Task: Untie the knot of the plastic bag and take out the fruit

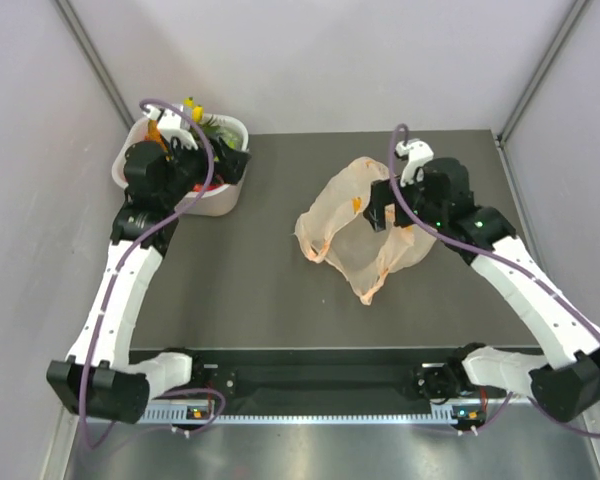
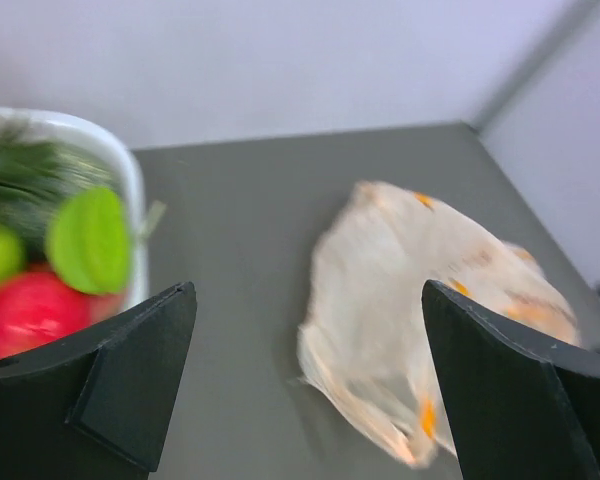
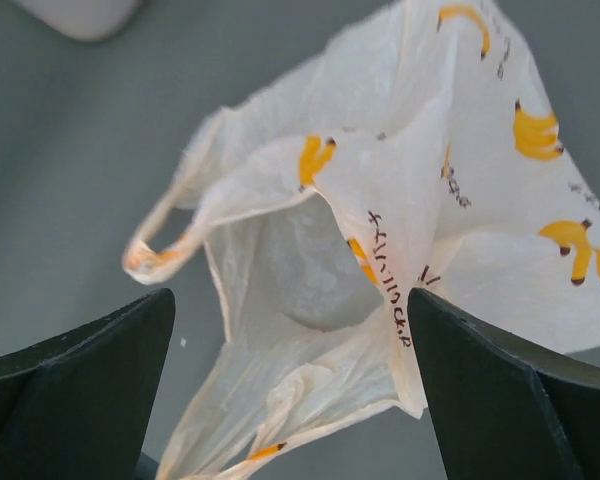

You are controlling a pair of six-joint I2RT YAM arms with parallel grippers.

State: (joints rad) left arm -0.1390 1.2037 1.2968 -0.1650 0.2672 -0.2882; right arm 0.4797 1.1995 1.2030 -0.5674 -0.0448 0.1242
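Observation:
The peach-orange plastic bag (image 1: 355,235) lies crumpled on the grey table, right of centre. Its mouth gapes open in the right wrist view (image 3: 380,250) and one handle loop (image 3: 150,255) lies loose. No knot shows. I see no fruit inside the bag. My right gripper (image 1: 380,215) hovers over the bag, open and empty (image 3: 290,390). My left gripper (image 1: 228,165) is open and empty (image 2: 310,380) at the right edge of the white tub (image 1: 215,205). The fruit lies in the tub: a red piece (image 2: 30,310), a green piece (image 2: 90,240), a green crown (image 2: 30,185), a yellow piece (image 1: 192,105).
The tub stands at the table's back left corner, against the wall. Pale walls close the table in at the back and on both sides. A black rail (image 1: 320,380) with the arm bases runs along the near edge. The bag also shows in the left wrist view (image 2: 410,320).

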